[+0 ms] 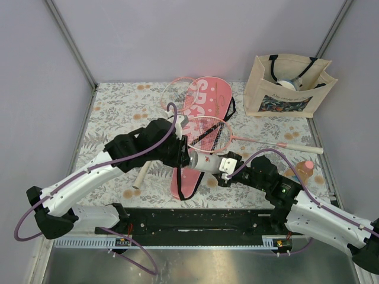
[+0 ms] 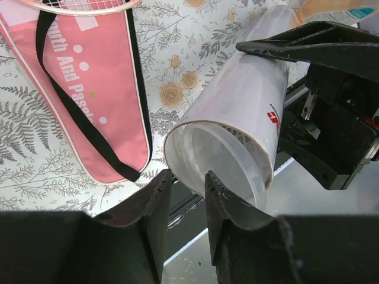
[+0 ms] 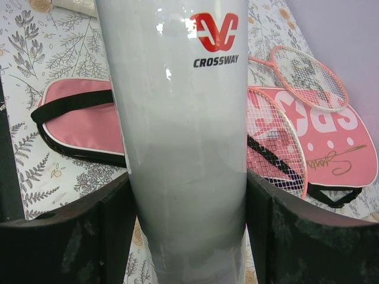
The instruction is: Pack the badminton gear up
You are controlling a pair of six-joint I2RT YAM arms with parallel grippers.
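Where tube (image 1: 204, 161) hovers, floral tabletop (image 1: 118, 112) (lilac walls (image 1: 195, 35))

Two rackets (image 1: 210, 136) (image 1: 173, 92), one cover (image 1: 210, 97), tube (image 1: 206, 161), tote (image 1: 284, 105), perhaps one bottle (image 1: 303, 170).

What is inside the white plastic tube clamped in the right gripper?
The white plastic tube shows an open mouth with translucent inner wall and something textured behind it. Deeper in, its own cloudy wall and the right gripper hide any contents.
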